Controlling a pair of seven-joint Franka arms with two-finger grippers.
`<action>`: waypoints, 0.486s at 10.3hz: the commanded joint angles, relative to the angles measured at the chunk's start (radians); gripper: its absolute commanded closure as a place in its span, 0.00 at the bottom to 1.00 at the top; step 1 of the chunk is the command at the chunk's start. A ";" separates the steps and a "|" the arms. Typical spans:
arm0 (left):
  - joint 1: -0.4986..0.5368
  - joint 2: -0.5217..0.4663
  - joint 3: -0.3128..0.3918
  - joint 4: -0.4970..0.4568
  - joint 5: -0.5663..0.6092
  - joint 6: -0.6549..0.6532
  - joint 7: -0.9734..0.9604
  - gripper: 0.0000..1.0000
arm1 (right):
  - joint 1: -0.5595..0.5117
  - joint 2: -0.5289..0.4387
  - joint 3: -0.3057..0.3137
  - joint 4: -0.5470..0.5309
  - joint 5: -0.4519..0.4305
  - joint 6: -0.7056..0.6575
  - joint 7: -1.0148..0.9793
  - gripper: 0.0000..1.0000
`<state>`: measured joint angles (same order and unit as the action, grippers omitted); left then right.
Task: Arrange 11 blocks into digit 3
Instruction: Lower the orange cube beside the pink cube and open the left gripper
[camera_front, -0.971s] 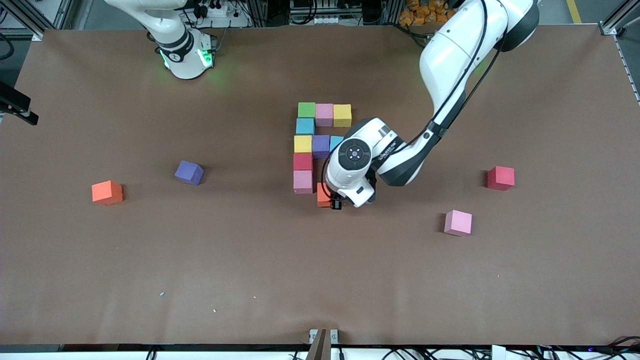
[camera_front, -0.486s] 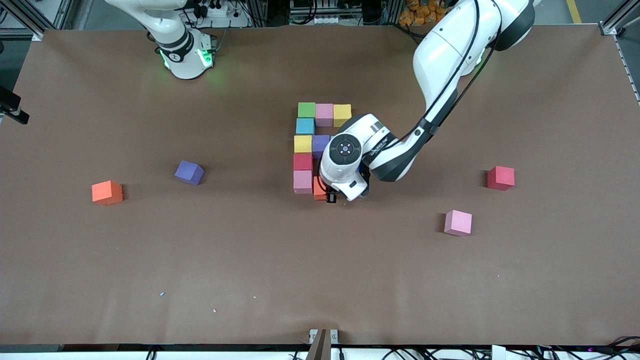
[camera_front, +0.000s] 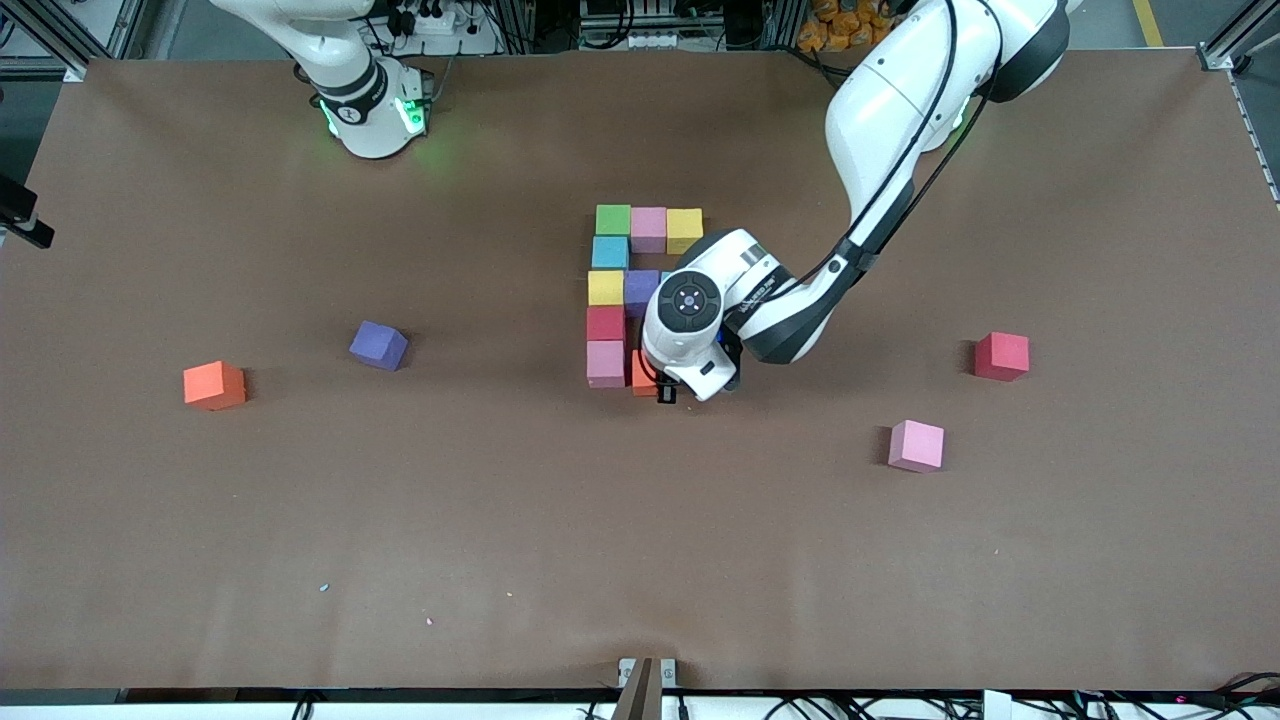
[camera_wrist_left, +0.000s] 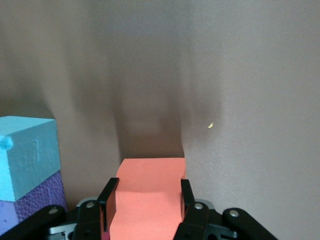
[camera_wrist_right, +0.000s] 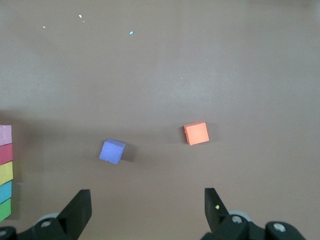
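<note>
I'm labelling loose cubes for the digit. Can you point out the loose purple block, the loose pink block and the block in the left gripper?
loose purple block (camera_front: 378, 345), front view, top face.
loose pink block (camera_front: 916, 445), front view, top face.
orange block (camera_wrist_left: 148, 192), left wrist view, top face between the fingers.

Brown matte surface. One yellowish fleck lies on it just ahead of the left jaws. A bluish crumb and white flecks lie well ahead of the right jaws. Metal bracket at the surface's camera-side edge.
</note>
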<state>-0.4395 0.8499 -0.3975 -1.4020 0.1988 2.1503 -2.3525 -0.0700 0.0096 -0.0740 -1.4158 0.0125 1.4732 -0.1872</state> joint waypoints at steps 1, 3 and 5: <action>-0.005 -0.028 0.002 -0.043 -0.005 -0.020 -0.013 1.00 | -0.024 0.007 0.014 0.023 0.001 -0.013 -0.011 0.00; -0.007 -0.028 0.000 -0.040 -0.005 -0.018 -0.014 1.00 | -0.024 0.007 0.014 0.023 0.003 -0.014 -0.011 0.00; -0.007 -0.028 0.000 -0.038 -0.005 -0.015 -0.014 1.00 | -0.024 0.007 0.014 0.023 0.003 -0.014 -0.011 0.00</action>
<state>-0.4434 0.8463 -0.3997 -1.4159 0.1988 2.1427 -2.3525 -0.0702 0.0096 -0.0741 -1.4139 0.0126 1.4732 -0.1872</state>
